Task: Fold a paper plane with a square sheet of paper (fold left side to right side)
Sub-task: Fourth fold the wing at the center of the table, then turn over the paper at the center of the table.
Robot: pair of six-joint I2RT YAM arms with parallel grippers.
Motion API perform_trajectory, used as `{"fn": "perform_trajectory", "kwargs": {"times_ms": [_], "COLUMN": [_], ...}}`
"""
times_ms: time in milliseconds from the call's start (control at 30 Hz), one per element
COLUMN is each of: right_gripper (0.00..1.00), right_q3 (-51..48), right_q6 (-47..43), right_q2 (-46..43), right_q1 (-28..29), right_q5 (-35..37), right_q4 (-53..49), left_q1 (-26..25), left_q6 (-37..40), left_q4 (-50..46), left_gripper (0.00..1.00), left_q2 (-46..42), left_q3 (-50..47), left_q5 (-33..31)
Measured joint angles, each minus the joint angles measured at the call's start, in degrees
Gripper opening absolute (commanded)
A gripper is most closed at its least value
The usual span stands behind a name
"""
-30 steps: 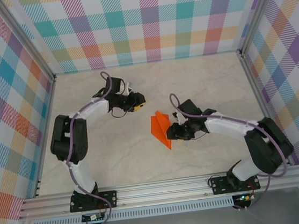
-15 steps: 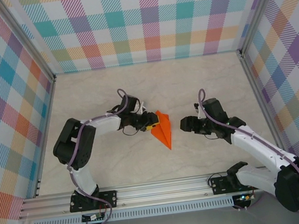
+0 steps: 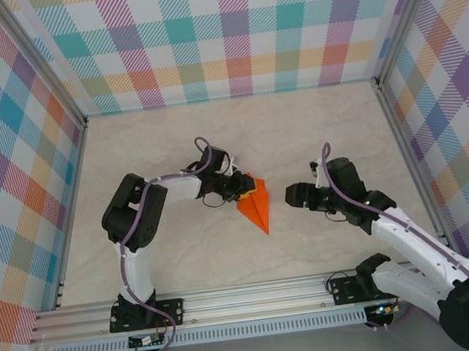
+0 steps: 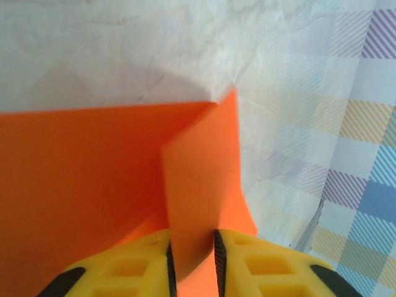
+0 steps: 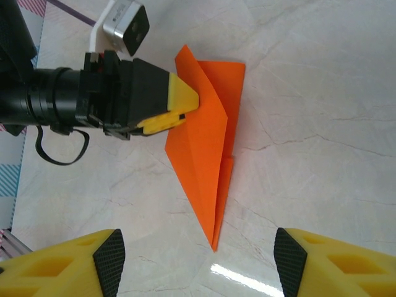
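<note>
The orange sheet of paper lies on the table folded into a slim pointed dart, its tip toward the near edge. My left gripper is at the dart's upper left corner. In the left wrist view a raised orange flap stands between the yellow fingertips of the left gripper, not yet pinched by the pads. The right wrist view shows those fingers closing over the paper's left edge. My right gripper hovers to the right of the paper, open. Its pads stand wide apart, and bare table shows between them at the right gripper.
The marble-look table is boxed in by plaid walls on three sides. An aluminium rail runs along the near edge, where both arm bases are bolted. Bare table lies behind and in front of the paper.
My left gripper came from the back left to the paper's corner and its jaws narrowed on the flap. The right gripper left the paper, drew back to the right and opened wider.
</note>
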Motion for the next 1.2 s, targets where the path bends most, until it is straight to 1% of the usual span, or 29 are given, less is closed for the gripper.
{"fn": "perform_trajectory", "kwargs": {"times_ms": [67,133,267,367,467,567,667,833,1000,1067,1200], "right_gripper": [0.77,0.81,0.9,1.0,1.0,1.0,1.0,1.0,1.0,1.0,1.0], "right_q3": [-0.9,-1.2,-1.2,-1.3,-1.4,-1.4,-1.3,0.2,1.2,2.2,5.8], "right_q6": [0.5,0.8,1.5,2.8,4.8,6.8,8.2,11.5,16.5,17.9,19.5], "right_q2": [-0.5,-0.5,-0.2,0.8,1.8,3.0,5.2,9.0,10.3,11.1,14.1], "right_q1": [0.0,-0.2,-1.7,-4.3,-7.5,-10.1,-10.9,-10.8,-9.7,-8.1,-4.1], "right_q5": [-0.5,-1.8,-6.5,-11.5,-17.1,-22.4,-27.0,-34.3,-38.2,-39.1,-39.5], "right_q4": [0.3,0.9,3.9,7.3,11.9,16.6,20.3,27.4,38.0,41.5,45.5], "left_q1": [0.0,0.0,-0.1,0.1,0.8,1.9,3.3,4.0,4.0,4.0,4.0], "left_q6": [0.0,0.0,0.0,0.5,1.5,3.1,4.8,6.1,6.2,6.0,4.3], "left_q4": [0.3,0.3,0.1,-1.4,-3.3,-5.5,-6.4,-6.2,-5.9,-5.8,-5.2], "left_gripper": [0.1,0.05,0.03,0.01,0.0,0.0,0.0,0.0,0.0,0.0,0.0], "left_q2": [0.2,0.2,0.0,-2.1,-7.7,-15.7,-23.5,-32.5,-35.9,-36.0,-36.0], "left_q3": [0.3,0.6,1.3,1.4,1.7,3.1,5.5,8.3,8.9,9.0,9.0], "left_q5": [0.0,0.1,0.1,-0.2,-0.6,-1.5,-2.5,-3.8,-4.2,-4.0,-2.6]}}
